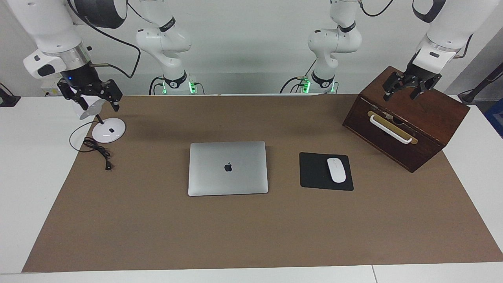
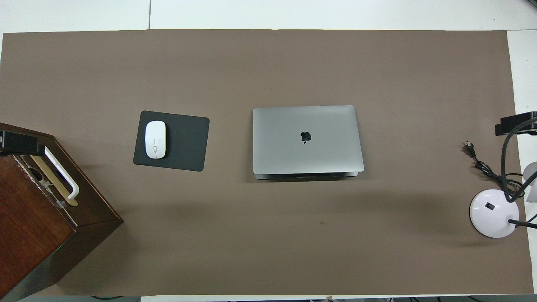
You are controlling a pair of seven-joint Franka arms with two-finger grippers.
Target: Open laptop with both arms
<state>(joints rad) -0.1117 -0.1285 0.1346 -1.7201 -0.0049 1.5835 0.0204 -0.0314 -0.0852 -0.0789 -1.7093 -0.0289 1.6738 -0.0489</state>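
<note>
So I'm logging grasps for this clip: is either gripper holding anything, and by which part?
Nothing is held. The left gripper hangs open over the wooden box, the right gripper over the lamp; the laptop lies slightly open, untouched.

Bare mat (image 1: 157,220) lies all around the slightly open laptop (image 1: 228,168); only the mouse pad (image 1: 314,173) lies beside it.

The thin silver-grey laptop (image 1: 228,168) (image 2: 307,140) lies slightly open, logo up, mid-table on the brown mat.
</note>
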